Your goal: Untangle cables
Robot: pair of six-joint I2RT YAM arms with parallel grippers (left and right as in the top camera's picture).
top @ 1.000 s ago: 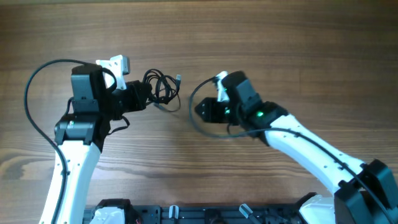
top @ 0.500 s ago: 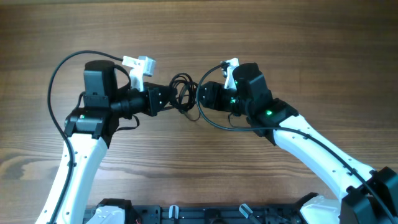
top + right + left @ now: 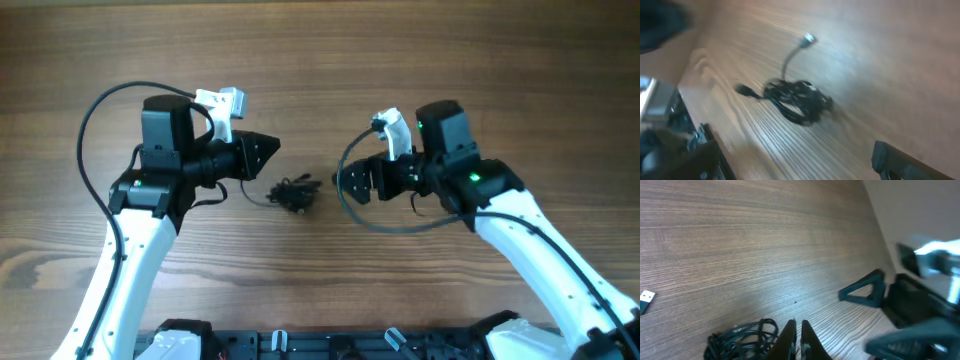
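The cables [image 3: 296, 193] are dropping towards the wooden table as a small knotted black bundle, between my two grippers and touching neither. My left gripper [image 3: 273, 150] is up and left of the bundle, shut with nothing in it. In the left wrist view the cables [image 3: 740, 337] sit just left of the closed gripper [image 3: 798, 330], and a loose plug end [image 3: 646, 299] lies far left. My right gripper [image 3: 348, 183] stands open to the right of the bundle. The right wrist view shows the cables [image 3: 797, 100] ahead of the open gripper [image 3: 795, 167], with two plug ends [image 3: 809, 38] sticking out.
Thick black arm cables loop beside each arm [image 3: 95, 130] [image 3: 350, 215]. A dark base rail [image 3: 280, 340] runs along the table's near edge. The right gripper's finger [image 3: 862, 291] shows in the left wrist view.
Half a second ago both grippers met at the bundle. Since then the right gripper has opened and drawn back right, the left has stayed about where it was, and the bundle is now dropping towards the table.
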